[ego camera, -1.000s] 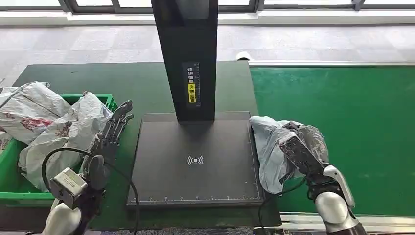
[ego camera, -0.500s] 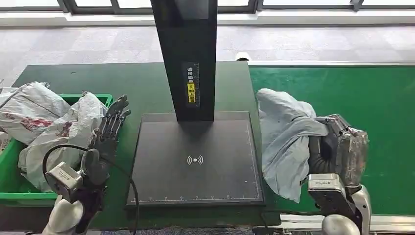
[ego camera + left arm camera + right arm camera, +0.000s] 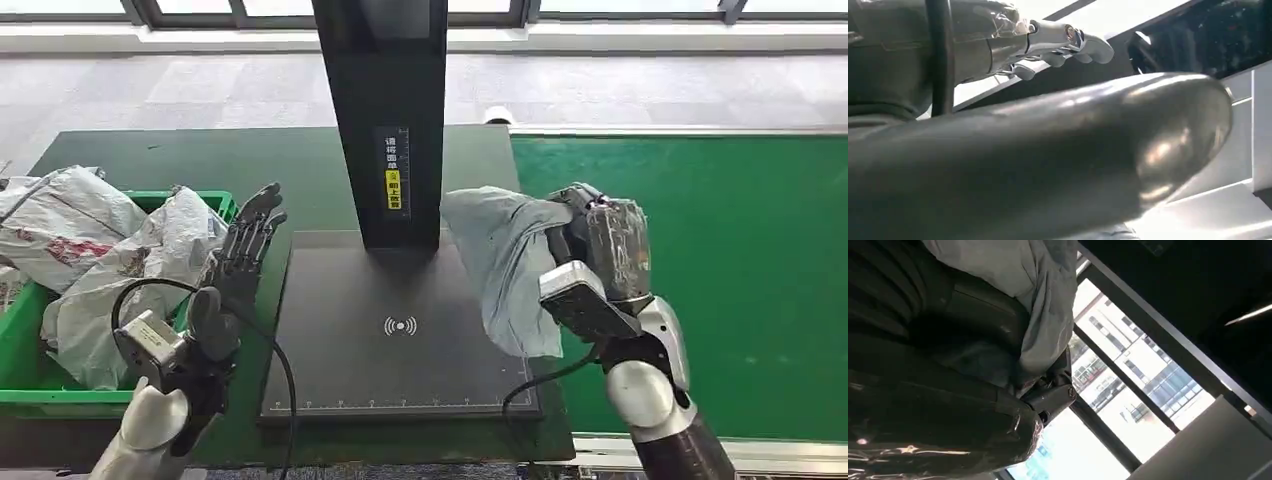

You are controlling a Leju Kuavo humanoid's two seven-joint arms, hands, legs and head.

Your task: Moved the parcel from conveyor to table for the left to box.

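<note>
The right robot hand (image 3: 600,235) grasped one grey parcel (image 3: 505,265), which hung above the black pad (image 3: 400,330). The left robot hand (image 3: 240,255) stayed released beside a green crate (image 3: 20,350) with two bags (image 3: 130,260).

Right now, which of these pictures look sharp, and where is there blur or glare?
Head view: evenly lit and sharp, the grey parcel clear in the right robot hand. Left wrist view: the left robot hand is soft, with a big blurred thumb. Right wrist view: bright windows leave the hand dark.
</note>
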